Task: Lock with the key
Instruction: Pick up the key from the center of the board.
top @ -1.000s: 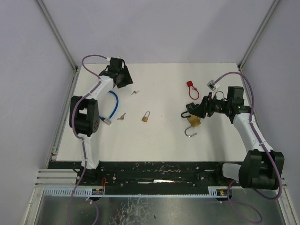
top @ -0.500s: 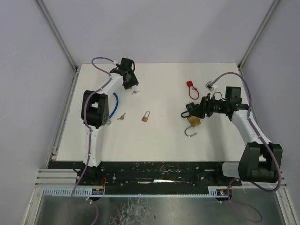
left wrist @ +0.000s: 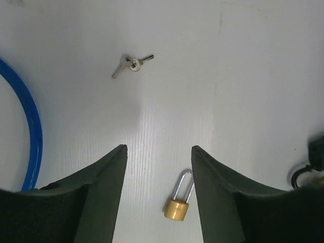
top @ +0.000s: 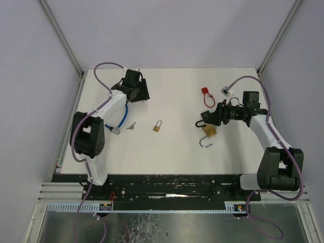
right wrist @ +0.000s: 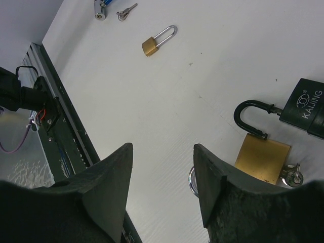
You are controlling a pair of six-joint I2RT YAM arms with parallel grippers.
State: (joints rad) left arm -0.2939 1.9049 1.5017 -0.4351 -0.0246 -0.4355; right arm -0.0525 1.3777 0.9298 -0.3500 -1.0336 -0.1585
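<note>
Over the far left of the counter (top: 177, 157), the left tool (left wrist: 158, 152) hung with its fingers spread, pinching nothing. Seen from its wrist, a pair of keys (left wrist: 131, 63) lay at about 11 o'clock from the fingertips. A small brass padlock (left wrist: 179, 201) lay flat at 5 o'clock, in the gap between the fingers. Farther right, the right tool (right wrist: 163, 149) was likewise spread and empty. A larger brass padlock (right wrist: 262, 158), a key (right wrist: 291, 174) at its corner, lay at 3 o'clock of it. A black padlock (right wrist: 306, 114) with its shackle open lay at 2 o'clock from that brass one.
</note>
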